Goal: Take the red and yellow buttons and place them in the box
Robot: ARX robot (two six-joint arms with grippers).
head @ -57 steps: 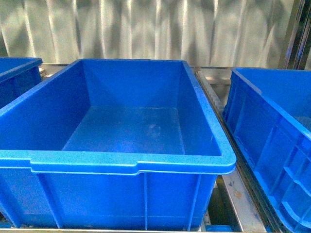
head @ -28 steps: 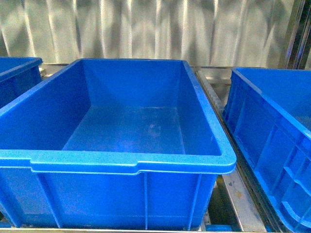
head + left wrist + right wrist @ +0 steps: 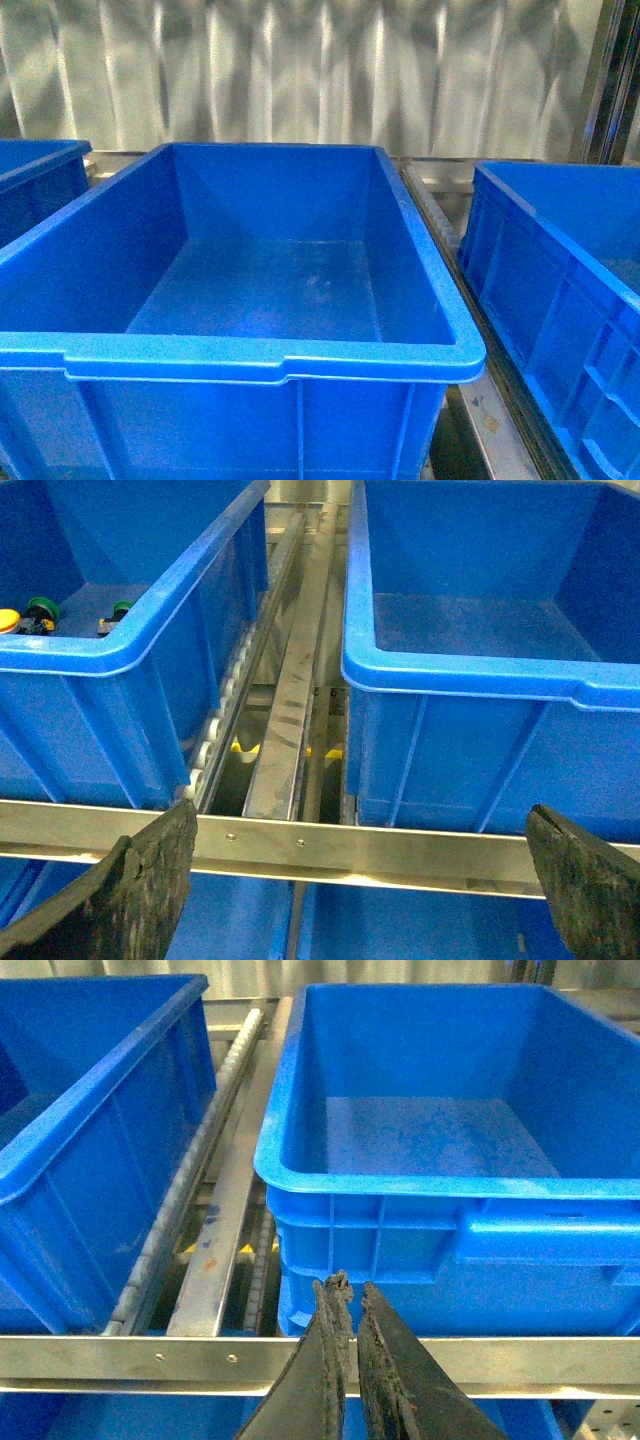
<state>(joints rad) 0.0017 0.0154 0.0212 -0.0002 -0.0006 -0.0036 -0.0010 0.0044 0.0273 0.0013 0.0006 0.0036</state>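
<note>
A: Blue box (image 3: 270,355) dead ahead, floor bare. Buttons?

B: One yellow button (image 3: 8,620) lies in the left bin (image 3: 60,658), at the box's 9 o'clock, near green-capped switches (image 3: 42,608).

A: Arms?

B: Fingers spread wide on the left end effector (image 3: 360,810), gripping nothing. Those of the right end effector (image 3: 350,1285) are pinched closed, also gripping nothing.

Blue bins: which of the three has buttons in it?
The left bin: a yellow cap and green caps show on its floor. The middle bin and right bin show none.
</note>
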